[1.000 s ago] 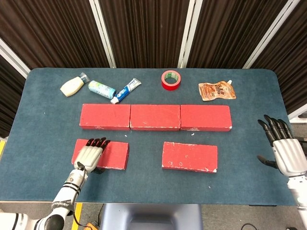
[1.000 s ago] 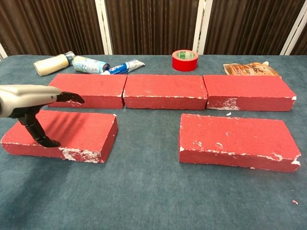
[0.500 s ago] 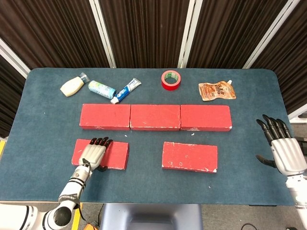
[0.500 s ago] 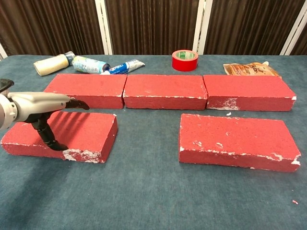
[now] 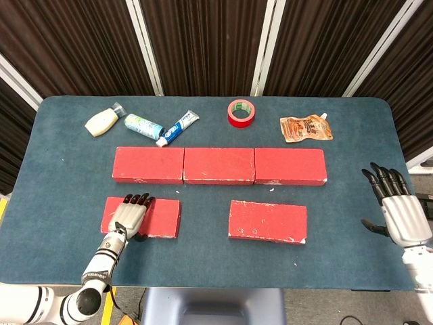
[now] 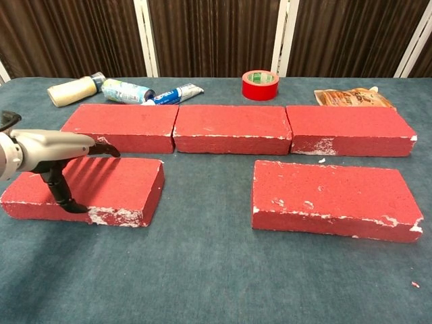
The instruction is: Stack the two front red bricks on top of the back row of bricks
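From the head view, the left hand point(image 5: 130, 214) lies flat over the front left brick point(image 5: 160, 218) near the table's point(image 5: 61, 169) front left corner, fingers stretched across the top and thumb down at the near side; can't tell if it's really gripping. The front right brick point(image 5: 267, 221) sits alone near the front edge. The back row point(image 5: 218, 166) of three bricks runs across the middle. The right hand point(image 5: 399, 206) hangs by the right edge, fingers spread, holding nothing.

Chest view: left hand point(image 6: 50, 148) spans that brick point(image 6: 108, 185), thumb on its front face. The other front brick point(image 6: 331, 199) lies well apart, just before the back row point(image 6: 233, 128).
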`<state>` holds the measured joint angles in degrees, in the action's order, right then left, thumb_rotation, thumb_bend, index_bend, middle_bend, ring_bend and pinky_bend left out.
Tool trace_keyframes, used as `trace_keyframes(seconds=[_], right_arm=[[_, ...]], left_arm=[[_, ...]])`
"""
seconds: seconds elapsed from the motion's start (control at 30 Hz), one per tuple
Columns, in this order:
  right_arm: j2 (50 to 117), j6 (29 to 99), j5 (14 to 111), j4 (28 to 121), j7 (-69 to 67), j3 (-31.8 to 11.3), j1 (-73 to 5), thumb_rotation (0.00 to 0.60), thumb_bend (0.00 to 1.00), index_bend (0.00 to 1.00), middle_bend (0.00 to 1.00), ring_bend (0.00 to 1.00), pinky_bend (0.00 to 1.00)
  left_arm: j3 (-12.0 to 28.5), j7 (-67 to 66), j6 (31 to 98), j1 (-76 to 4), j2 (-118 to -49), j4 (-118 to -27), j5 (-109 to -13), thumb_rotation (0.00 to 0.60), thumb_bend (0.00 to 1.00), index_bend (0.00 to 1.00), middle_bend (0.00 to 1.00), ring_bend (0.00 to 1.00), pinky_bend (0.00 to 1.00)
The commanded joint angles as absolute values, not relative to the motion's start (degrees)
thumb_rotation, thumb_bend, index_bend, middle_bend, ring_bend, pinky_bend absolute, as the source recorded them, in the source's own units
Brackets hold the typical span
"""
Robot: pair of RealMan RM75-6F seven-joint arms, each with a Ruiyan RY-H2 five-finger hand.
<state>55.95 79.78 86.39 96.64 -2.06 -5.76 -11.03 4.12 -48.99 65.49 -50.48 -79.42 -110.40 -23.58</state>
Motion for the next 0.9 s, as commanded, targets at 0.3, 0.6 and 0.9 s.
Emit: trace_keyframes(seconds=[0.3, 0.6, 0.9], right_arm=[[55.91, 79.45, 86.01, 96.89, -1.24, -5.67, -11.15, 0.6, 0.0, 0.0, 0.03, 0.01, 0.0], [56.14, 79.44, 85.99, 96.87, -1.01, -5.55, -11.17, 0.6, 0.0, 0.0, 0.03, 0.01, 0.0], [56.07, 79.81, 86.19, 97.08, -0.73, -5.47, -11.04, 0.6, 0.0, 0.0, 0.03, 0.01, 0.0]], left_arm=[[4.6, -48.47, 64.73, -52.27, -80.95, -107.56, -22.01, 0.6, 0.21, 0.0, 0.0, 0.0, 0.02], [3.36, -51.6, 66.39, -53.84, -81.52, -107.36, -18.67, 0.6, 0.21, 0.0, 0.0, 0.0, 0.04], [3.35, -51.29, 66.41, -54.25, -82.32, -105.55, -18.52, 0.6, 0.21, 0.0, 0.0, 0.0, 0.03]])
